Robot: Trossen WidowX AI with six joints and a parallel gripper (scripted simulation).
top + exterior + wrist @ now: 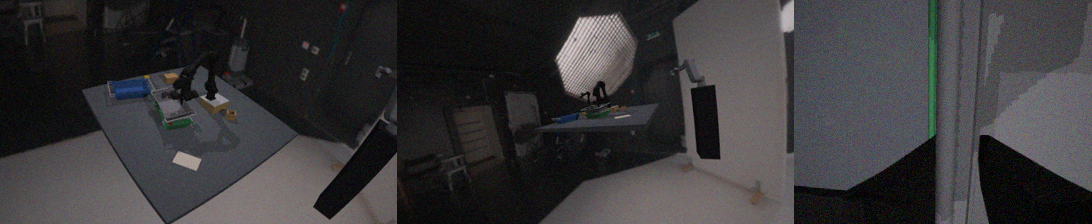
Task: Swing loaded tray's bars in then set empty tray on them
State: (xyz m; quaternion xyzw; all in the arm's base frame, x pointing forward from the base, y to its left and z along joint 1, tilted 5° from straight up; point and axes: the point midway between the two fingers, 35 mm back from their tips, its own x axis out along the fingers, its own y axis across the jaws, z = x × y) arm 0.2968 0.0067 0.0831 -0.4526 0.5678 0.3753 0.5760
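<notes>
Wrist view shows the claw (955,163) pinching the grey tray's (174,107) rim, which runs lengthwise away from it; that tray sits directly atop the green tray (178,123) on the table (137,137).

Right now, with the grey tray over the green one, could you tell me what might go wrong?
The gripper grips only the grey tray's thin wall, so it may slip or tilt. The tray looks askew over the green tray; released so, an end could miss a bar and drop inside. The bars are hard to make out.

Matt grey tray (174,107), matt table (144,144)
</notes>
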